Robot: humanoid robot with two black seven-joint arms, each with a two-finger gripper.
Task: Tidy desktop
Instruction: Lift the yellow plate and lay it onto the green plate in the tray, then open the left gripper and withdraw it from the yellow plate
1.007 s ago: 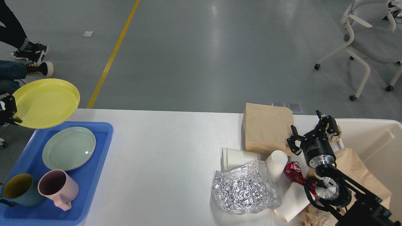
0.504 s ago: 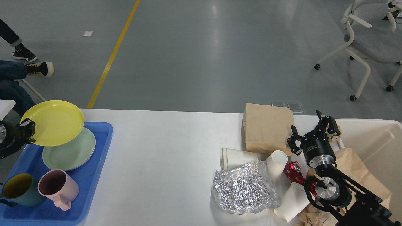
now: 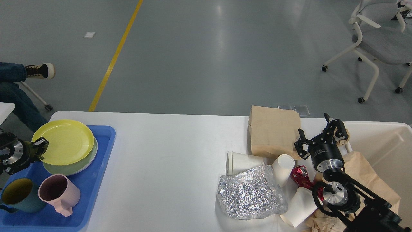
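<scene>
The left end effector (image 3: 41, 146) grips the yellow plate (image 3: 64, 141) at the tabletop's (image 3: 167, 151) left end; the right end effector (image 3: 318, 137) hovers open, empty, above its right end.

The right arm (image 3: 341, 193), entering from 5 o'clock, is black, built of thick round joints with bright silver metal rings and end caps. Its right gripper (image 3: 318, 137) has black, skeletal fingers (image 3: 336, 127). At 9 o'clock the left gripper (image 3: 38, 146) shows a black-and-silver wrist and short dark jaws.
</scene>
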